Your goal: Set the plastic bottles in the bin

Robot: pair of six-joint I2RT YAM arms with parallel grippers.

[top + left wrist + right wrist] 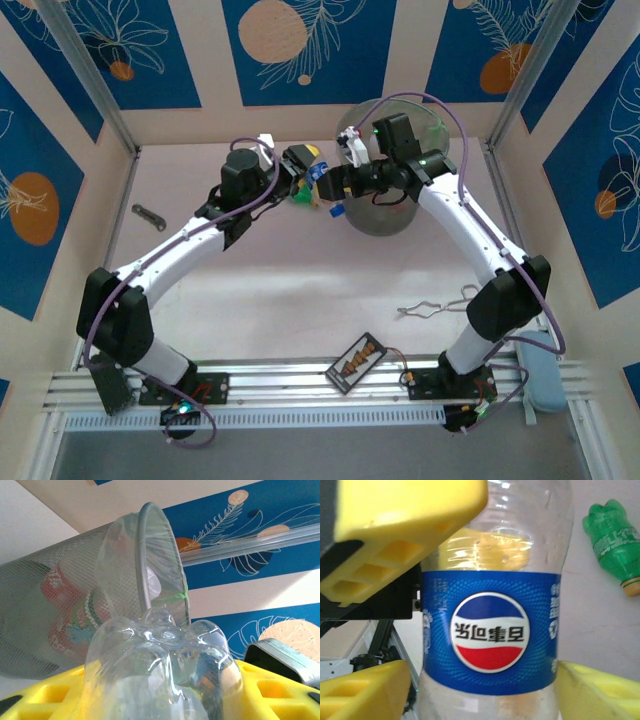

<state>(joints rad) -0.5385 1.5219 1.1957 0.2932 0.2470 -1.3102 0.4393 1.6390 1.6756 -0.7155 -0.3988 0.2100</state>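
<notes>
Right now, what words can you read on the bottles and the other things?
"百事可乐", upside down inside a red, white and blue round logo, on the blue label of the clear plastic bottle.
Small white print on that label: blurred.
Label of the green plastic bottle: unreadable.
Marks on the flat black card: too small.

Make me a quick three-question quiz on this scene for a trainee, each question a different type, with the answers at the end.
1. True or false: the green plastic bottle lies inside the round grey-green translucent bin.
2. Which colour is the label on the clear plastic bottle flanked by the right gripper? A red, B blue, C yellow.
3. Fill in: the flat black card with orange marks lies at the table's ___ edge, between the arm bases.

Key: 1 false, it lies on the table outside the bin. 2 B. 3 near.
</notes>
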